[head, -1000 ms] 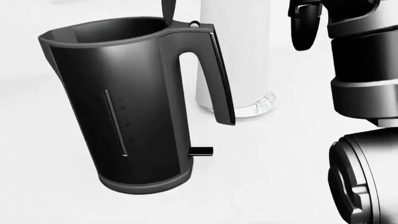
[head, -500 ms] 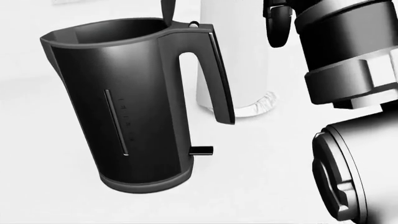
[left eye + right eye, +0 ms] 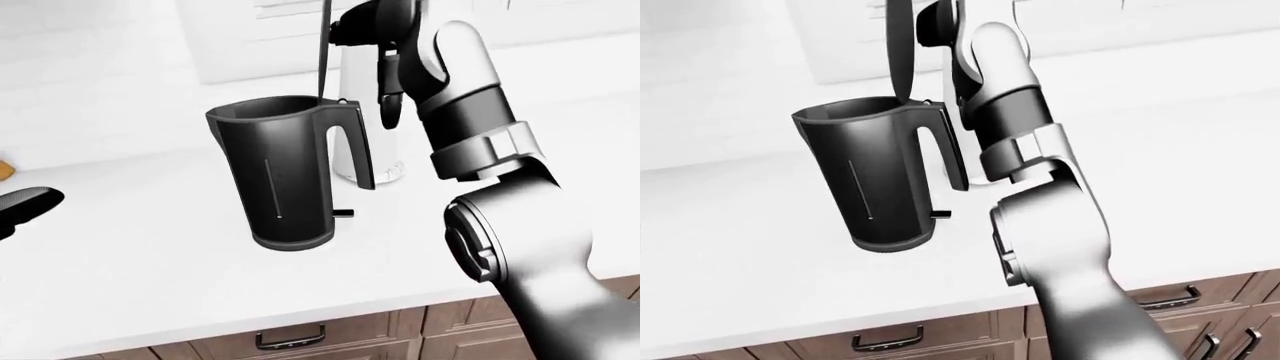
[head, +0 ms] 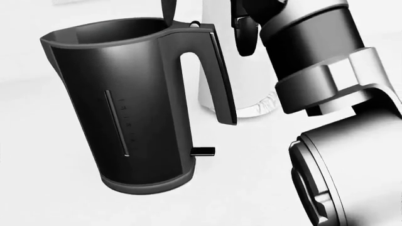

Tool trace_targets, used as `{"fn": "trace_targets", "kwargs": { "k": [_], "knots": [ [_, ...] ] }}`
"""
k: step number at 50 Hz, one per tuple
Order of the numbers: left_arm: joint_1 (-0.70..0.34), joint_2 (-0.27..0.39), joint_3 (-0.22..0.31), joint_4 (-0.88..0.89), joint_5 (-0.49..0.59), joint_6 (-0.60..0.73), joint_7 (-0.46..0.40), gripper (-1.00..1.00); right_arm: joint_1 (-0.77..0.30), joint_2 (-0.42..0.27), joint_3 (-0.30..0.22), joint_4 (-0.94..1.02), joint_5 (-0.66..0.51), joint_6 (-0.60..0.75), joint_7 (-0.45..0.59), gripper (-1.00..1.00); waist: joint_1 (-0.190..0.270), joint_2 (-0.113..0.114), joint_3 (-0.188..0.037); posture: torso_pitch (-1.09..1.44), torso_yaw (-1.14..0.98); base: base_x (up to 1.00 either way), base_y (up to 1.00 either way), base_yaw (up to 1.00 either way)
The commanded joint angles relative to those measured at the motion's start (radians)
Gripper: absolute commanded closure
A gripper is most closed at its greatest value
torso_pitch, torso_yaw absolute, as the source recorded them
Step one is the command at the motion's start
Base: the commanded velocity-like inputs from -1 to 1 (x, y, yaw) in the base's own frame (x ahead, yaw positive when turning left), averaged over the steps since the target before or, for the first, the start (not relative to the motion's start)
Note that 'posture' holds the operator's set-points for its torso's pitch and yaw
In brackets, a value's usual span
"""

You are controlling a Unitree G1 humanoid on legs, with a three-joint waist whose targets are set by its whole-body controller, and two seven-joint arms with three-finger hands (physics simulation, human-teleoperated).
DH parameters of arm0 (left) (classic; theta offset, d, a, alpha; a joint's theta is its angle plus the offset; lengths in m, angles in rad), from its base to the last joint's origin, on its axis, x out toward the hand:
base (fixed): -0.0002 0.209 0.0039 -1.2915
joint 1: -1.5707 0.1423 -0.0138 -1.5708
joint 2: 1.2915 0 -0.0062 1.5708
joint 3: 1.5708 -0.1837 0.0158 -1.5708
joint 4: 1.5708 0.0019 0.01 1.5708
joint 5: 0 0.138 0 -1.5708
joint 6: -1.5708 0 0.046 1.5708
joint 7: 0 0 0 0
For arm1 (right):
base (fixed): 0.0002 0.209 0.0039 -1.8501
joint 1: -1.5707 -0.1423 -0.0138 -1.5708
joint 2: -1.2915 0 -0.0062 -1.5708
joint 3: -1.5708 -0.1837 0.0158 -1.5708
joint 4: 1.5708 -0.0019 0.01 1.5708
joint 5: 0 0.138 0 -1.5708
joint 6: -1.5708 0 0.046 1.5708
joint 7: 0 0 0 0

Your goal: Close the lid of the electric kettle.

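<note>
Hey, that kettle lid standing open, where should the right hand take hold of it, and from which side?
Probably near its free upper end. The lid stands almost upright from the hinge above the handle of the kettle. The right hand is already on the lid's right in the left-eye view, so push leftward and down over the open mouth rather than pinching.

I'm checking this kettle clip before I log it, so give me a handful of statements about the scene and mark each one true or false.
1. The kettle lid stands upright, open. True.
2. The kettle lies on its side. False: it stands upright on the white counter.
3. The right hand is raised beside the open lid, to its right in the left-eye view. True.
4. The kettle's handle faces the left of the left-eye view. False: it faces right.
5. A white cylinder stands behind the kettle's handle. True.
</note>
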Motion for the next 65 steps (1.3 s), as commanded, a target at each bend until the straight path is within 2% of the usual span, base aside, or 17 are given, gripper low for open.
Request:
{"fn": "trace_targets", "kwargs": {
  "k": [1, 24, 34, 40, 45, 53, 65],
  "knots": [
    [-0.017, 0.02, 0.005, -0.012, 0.001, -0.027, -0.003, -1.0, -0.042, -0.004, -0.004, -0.029, 0.002, -0.003, -0.017, -0.96, 0.0, 0.005, -0.007, -0.44, 0.0, 0.0, 0.0, 0.0],
    [-0.014, 0.023, 0.006, -0.002, 0.001, -0.037, -0.005, -1.0, -0.033, 0.108, 0.024, -0.124, -0.006, 0.002, 0.058, -0.97, -0.002, 0.009, -0.014, -0.44, 0.0, 0.0, 0.0, 0.0],
    [-0.018, 0.029, 0.01, -0.004, -0.009, -0.03, 0.003, -1.0, -0.03, 0.159, 0.033, -0.105, -0.006, 0.008, 0.033, -0.97, -0.005, 0.007, -0.02, -0.44, 0.0, 0.0, 0.0, 0.0],
    [-0.017, 0.03, 0.014, -0.003, -0.012, -0.032, 0.004, -1.0, -0.024, 0.196, 0.045, -0.107, -0.009, 0.018, 0.028, -0.97, -0.004, -0.004, -0.024, -0.44, 0.0, 0.0, 0.0, 0.0],
    [-0.016, 0.035, 0.021, -0.004, -0.021, -0.028, 0.007, -1.0, -0.033, 0.223, 0.047, -0.097, -0.006, 0.03, 0.019, -0.97, -0.004, -0.001, -0.023, -0.44, 0.0, 0.0, 0.0, 0.0],
    [-0.015, 0.035, 0.018, -0.006, -0.021, -0.03, 0.01, -1.0, -0.06, 0.17, 0.035, -0.089, 0.003, 0.013, 0.034, -0.97, 0.003, -0.001, -0.018, -0.44, 0.0, 0.0, 0.0, 0.0],
    [-0.016, 0.038, 0.023, -0.01, -0.027, -0.023, 0.012, -1.0, -0.061, 0.153, 0.03, -0.088, 0.004, 0.014, 0.037, -0.97, 0.009, -0.003, -0.013, -0.44, 0.0, 0.0, 0.0, 0.0]
  ]
}}
